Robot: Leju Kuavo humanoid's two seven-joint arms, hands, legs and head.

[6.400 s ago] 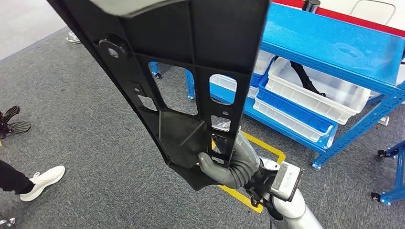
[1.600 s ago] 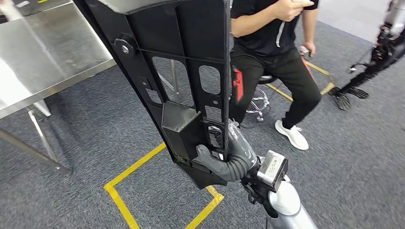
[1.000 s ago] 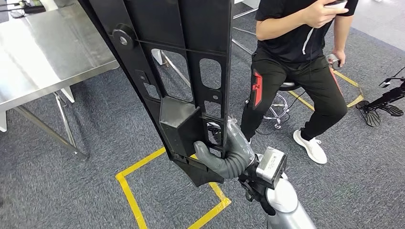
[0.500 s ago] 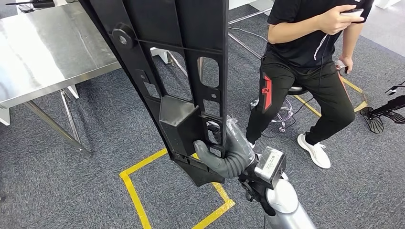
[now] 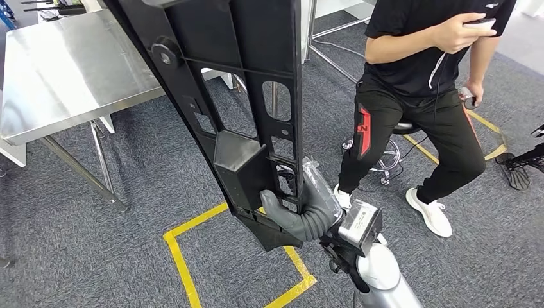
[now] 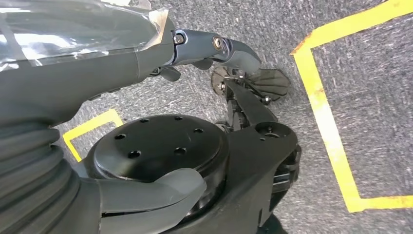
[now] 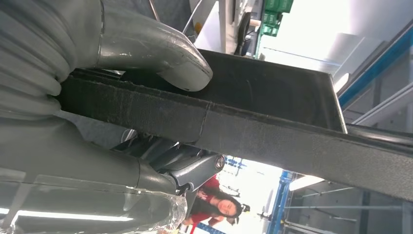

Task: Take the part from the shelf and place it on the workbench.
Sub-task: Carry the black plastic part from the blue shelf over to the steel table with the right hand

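Holding the part [image 5: 240, 96]: the right robot hand [image 5: 301, 212] grips the long black plastic panel near its lower end, thumb pressed on the panel's front face and the remaining fingers wrapped behind its edge. In the right wrist view the same thumb [image 7: 160, 56] lies across the panel's dark textured edge [image 7: 272, 141].

Part: black moulded panel, ribbed, with several rectangular cut-outs, a round boss near the upper left and a raised box-shaped pocket just above the grip. Held upright and leaning slightly left, off the floor, rising past the top of the head view. It stands in the air to the right of the surface, not touching it.

Surface [image 5: 58, 70]: bare stainless steel top on slanted metal legs, far left.

Left robot hand [image 6: 97, 87]: seen in the left wrist view hanging over the carpet, fingers curled in a little; nothing lies in it. It counts as open.

Floor [image 5: 96, 256]: grey carpet with a yellow tape rectangle [image 5: 179, 256] marked on it, directly below the part's lower end.

Person [image 5: 417, 96]: seated on a stool [image 5: 385, 147] at the far right, black shirt, black trousers with a red mark on the thigh, white shoes, one hand holding a small device near the chest.
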